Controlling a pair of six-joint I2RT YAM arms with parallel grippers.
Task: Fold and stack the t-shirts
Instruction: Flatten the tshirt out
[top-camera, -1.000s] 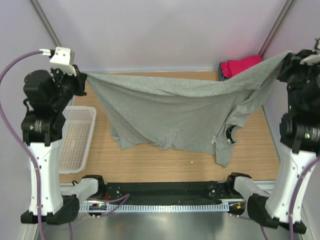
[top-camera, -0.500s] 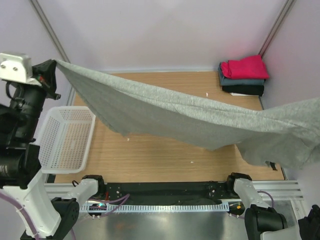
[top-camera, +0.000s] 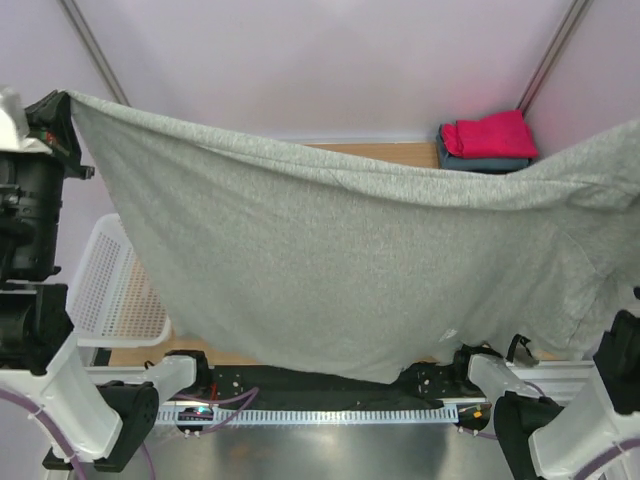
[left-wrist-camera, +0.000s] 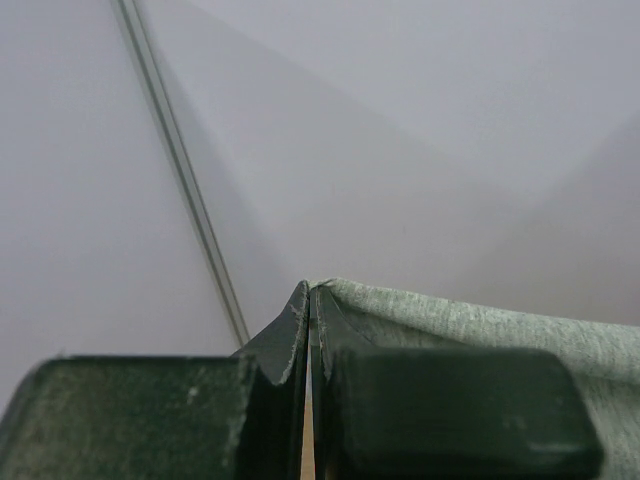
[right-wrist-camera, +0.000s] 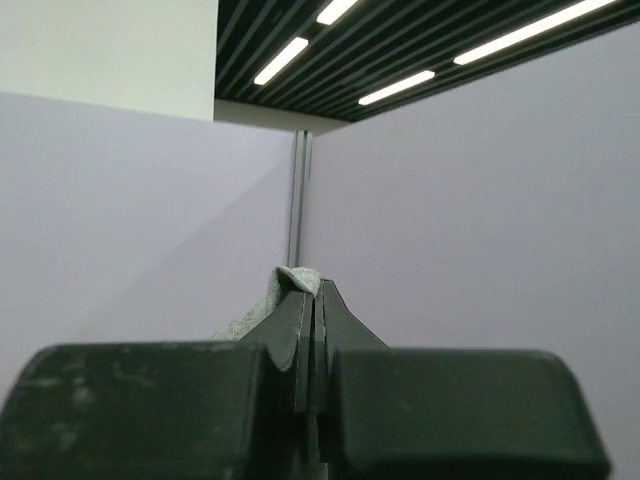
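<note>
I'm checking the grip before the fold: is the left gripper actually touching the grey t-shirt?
Touching. The left wrist view shows the left gripper shut on the grey t-shirt, with the shirt's edge pinched between the fingers.

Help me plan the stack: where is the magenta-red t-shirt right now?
In the top external view, the magenta-red t-shirt lies folded at the far right, atop the slate-blue t-shirt, just beyond the upper edge of the held-up grey t-shirt.

The large t-shirt (top-camera: 330, 270) is seen in flecked heather-grey. A magenta-red tee (top-camera: 490, 133) and a slate-blue tee (top-camera: 480, 163) are noted. The basket (top-camera: 100, 290) is white, perforated; the tabletop (top-camera: 400, 152) light wood-grained.
</note>
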